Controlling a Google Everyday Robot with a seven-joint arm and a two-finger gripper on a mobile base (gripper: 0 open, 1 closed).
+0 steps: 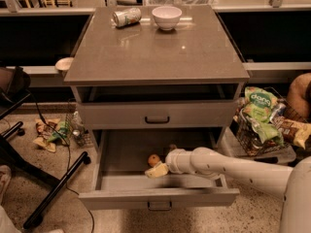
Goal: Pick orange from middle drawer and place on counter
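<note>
A grey cabinet [97, 114] stands on a pale speckled floor [121, 222]. Left of the cabinet are the black legs of a chair [53, 188], a thin dark cable [66, 152] and some wrappers [48, 135] on the floor. Right of the cabinet, a wire basket [248, 140] holds green snack bags [260, 106]. Behind the cabinet runs a long pale ledge [277, 67] above dark openings. The gripper [156, 170] is at the cabinet's lower front.

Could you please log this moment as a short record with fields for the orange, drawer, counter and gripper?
orange: lying in the middle drawer, not lifted
middle drawer: pulled open
counter: holds a white bowl and a can on its side, both at the back
gripper: inside the drawer, just in front of the orange; contact unclear
</note>
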